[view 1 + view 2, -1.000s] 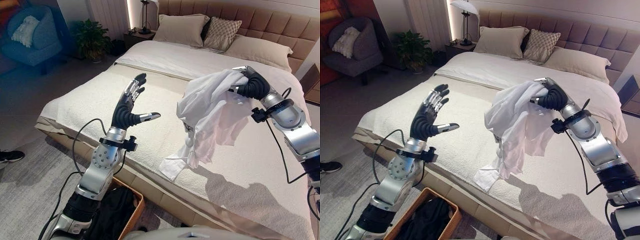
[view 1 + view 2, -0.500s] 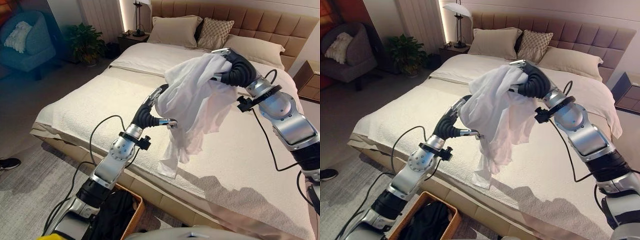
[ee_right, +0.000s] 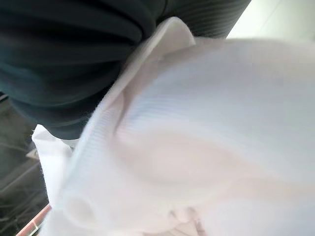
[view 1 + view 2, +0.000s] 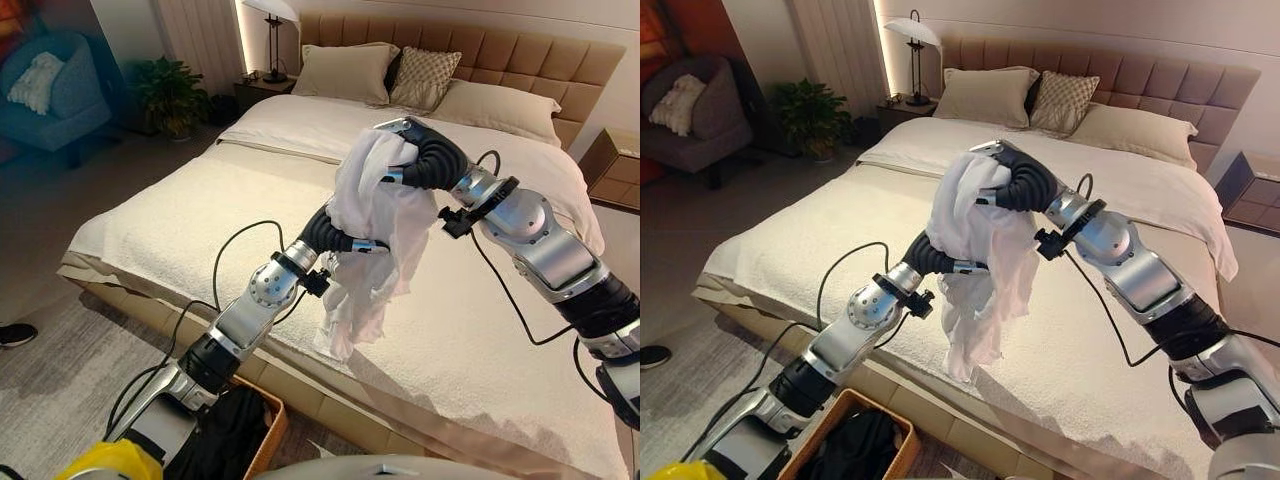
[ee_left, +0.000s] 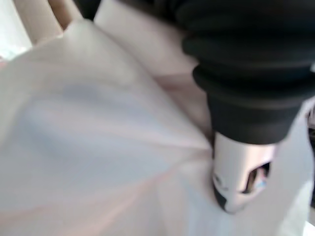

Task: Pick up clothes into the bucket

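1. As I reviewed the head feeds, the right robot hand (image 4: pixel 415 160) was raised above the bed (image 4: pixel 180 210), its fingers curled into the top of a white garment (image 4: pixel 385 220); I judged it pinching the cloth, since the garment hung from it clear of the bedding.

2. The left robot hand (image 4: pixel 940 258) was pushed into the garment from the side, about midway down. A silver finger showed against the cloth in the left wrist feed, but the rest lay buried in folds, and I could not tell whether that hand was spread or closed.

3. The garment hung with its long axis near vertical, bunched at the top under the right robot hand, its loose tail (image 4: pixel 965 350) dangling near the bed's front edge, just above the mattress as far as I could judge.

4. The bucket, a brown basket (image 4: pixel 902 440) already holding dark clothing (image 4: pixel 855 445), stood on the floor at the foot of the bed, below and to the left of the hanging garment, beside the left arm.

5. Judgement: the coming move turned on passing the load from the right robot hand to the left. The left arm was the nearer to the basket; the right robot hand bore the weight.

6. Risk noted: the trailing tail could catch the basket rim or drape outside it.
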Robot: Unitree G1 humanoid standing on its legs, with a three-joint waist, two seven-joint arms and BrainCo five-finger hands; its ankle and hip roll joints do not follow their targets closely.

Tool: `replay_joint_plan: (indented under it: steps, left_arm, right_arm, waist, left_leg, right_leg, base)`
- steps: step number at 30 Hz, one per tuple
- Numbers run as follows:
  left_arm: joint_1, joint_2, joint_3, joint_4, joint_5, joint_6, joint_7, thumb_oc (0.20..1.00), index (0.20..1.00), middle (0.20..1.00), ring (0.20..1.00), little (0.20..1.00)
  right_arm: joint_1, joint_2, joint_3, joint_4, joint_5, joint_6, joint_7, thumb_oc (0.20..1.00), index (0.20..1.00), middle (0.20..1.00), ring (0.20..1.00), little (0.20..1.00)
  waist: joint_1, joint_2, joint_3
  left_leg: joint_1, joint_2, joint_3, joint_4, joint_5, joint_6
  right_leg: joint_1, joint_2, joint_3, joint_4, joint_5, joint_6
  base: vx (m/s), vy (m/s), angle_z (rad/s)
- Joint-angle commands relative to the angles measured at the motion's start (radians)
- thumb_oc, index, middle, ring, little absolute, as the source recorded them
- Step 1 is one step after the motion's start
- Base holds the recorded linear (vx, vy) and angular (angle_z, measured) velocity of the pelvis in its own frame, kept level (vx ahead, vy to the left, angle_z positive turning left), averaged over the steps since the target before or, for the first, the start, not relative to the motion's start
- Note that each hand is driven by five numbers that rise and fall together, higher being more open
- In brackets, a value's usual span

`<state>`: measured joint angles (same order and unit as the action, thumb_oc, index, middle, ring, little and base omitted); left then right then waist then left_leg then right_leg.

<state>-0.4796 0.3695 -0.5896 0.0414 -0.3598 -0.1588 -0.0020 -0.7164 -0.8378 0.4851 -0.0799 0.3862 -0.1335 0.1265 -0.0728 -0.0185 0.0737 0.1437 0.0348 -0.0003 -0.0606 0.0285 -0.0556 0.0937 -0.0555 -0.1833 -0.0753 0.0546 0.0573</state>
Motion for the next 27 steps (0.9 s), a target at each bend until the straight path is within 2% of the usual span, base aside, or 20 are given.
replay_joint_plan:
  steps: [1, 3, 8, 9, 10, 11, 12, 27]
  left_arm:
    - [-0.11, -0.046, -0.074, 0.068, -0.17, -0.003, -0.053, 1.0, 1.0, 1.0, 1.0, 1.0]
    - [-0.114, -0.05, -0.087, 0.069, -0.193, 0.004, -0.065, 1.0, 1.0, 1.0, 1.0, 1.0]
    - [-0.13, -0.037, -0.167, 0.062, -0.391, 0.073, -0.144, 1.0, 1.0, 1.0, 1.0, 1.0]
    - [-0.13, -0.032, -0.174, 0.059, -0.419, 0.081, -0.15, 0.736, 0.736, 0.736, 0.736, 0.736]
    - [-0.126, -0.031, -0.185, 0.062, -0.442, 0.089, -0.158, 0.592, 0.592, 0.592, 0.592, 0.592]
    - [-0.123, -0.027, -0.19, 0.063, -0.452, 0.092, -0.163, 0.369, 0.369, 0.369, 0.369, 0.369]
    - [-0.116, -0.025, -0.19, 0.061, -0.463, 0.095, -0.165, 0.2, 0.2, 0.2, 0.2, 0.2]
    - [-0.012, -0.054, -0.127, 0.095, -0.519, 0.109, -0.167, 0.2, 0.2, 0.2, 0.2, 0.2]
  right_arm:
    - [-0.136, 0.029, 0.015, -0.027, 0.06, -0.057, -0.016, 0.2, 0.2, 0.2, 0.2, 0.2]
    - [-0.135, 0.031, 0.017, -0.026, 0.061, -0.054, -0.018, 0.2, 0.2, 0.2, 0.2, 0.2]
    - [-0.145, 0.03, 0.032, -0.025, 0.061, -0.043, -0.021, 0.2, 0.2, 0.2, 0.2, 0.2]
    - [-0.146, 0.03, 0.034, -0.021, 0.06, -0.043, -0.022, 0.2, 0.2, 0.2, 0.2, 0.2]
    - [-0.147, 0.031, 0.036, -0.015, 0.058, -0.041, -0.024, 0.2, 0.2, 0.2, 0.2, 0.2]
    - [-0.149, 0.031, 0.039, -0.012, 0.057, -0.04, -0.024, 0.2, 0.2, 0.2, 0.2, 0.2]
    - [-0.149, 0.033, 0.041, -0.012, 0.053, -0.04, -0.024, 0.2, 0.2, 0.2, 0.2, 0.2]
    - [-0.084, 0.061, -0.013, 0.006, -0.009, -0.036, -0.039, 0.2, 0.2, 0.2, 0.2, 0.2]
  waist:
    - [-0.018, -0.056, -0.054]
    - [-0.019, -0.055, -0.054]
    - [-0.028, -0.047, -0.051]
    - [-0.029, -0.046, -0.051]
    - [-0.029, -0.045, -0.051]
    - [-0.029, -0.045, -0.051]
    - [-0.03, -0.044, -0.051]
    - [-0.023, -0.042, -0.05]
  left_leg:
    - [-0.045, -0.005, -0.017, 0.074, -0.082, -0.009]
    - [-0.045, -0.005, -0.017, 0.074, -0.082, -0.009]
    - [-0.047, -0.007, -0.015, 0.076, -0.08, -0.009]
    - [-0.048, -0.007, -0.015, 0.076, -0.08, -0.009]
    - [-0.047, -0.007, -0.015, 0.076, -0.08, -0.009]
    - [-0.048, -0.008, -0.015, 0.076, -0.081, -0.009]
    - [-0.048, -0.008, -0.015, 0.077, -0.08, -0.01]
    - [-0.048, -0.013, -0.018, 0.082, -0.083, -0.006]
  right_leg:
    - [0.023, -0.08, 0.043, 0.072, -0.087, 0.081]
    - [0.022, -0.08, 0.044, 0.073, -0.087, 0.082]
    - [0.018, -0.081, 0.046, 0.076, -0.084, 0.083]
    - [0.017, -0.081, 0.047, 0.076, -0.084, 0.084]
    - [0.017, -0.081, 0.048, 0.075, -0.084, 0.083]
    - [0.017, -0.081, 0.049, 0.075, -0.084, 0.083]
    - [0.017, -0.081, 0.048, 0.076, -0.084, 0.083]
    - [0.017, -0.085, 0.051, 0.079, -0.087, 0.081]
  base:
    - [0.0, 0.0, 0.0]
    - [0.0, 0.0, 0.0]
    - [0.0, 0.0, 0.0]
    - [0.0, 0.0, 0.0]
    - [0.0, 0.0, 0.0]
    - [0.0, 0.0, 0.0]
    - [0.0, 0.0, 0.0]
    - [0.0, 0.0, 0.0]
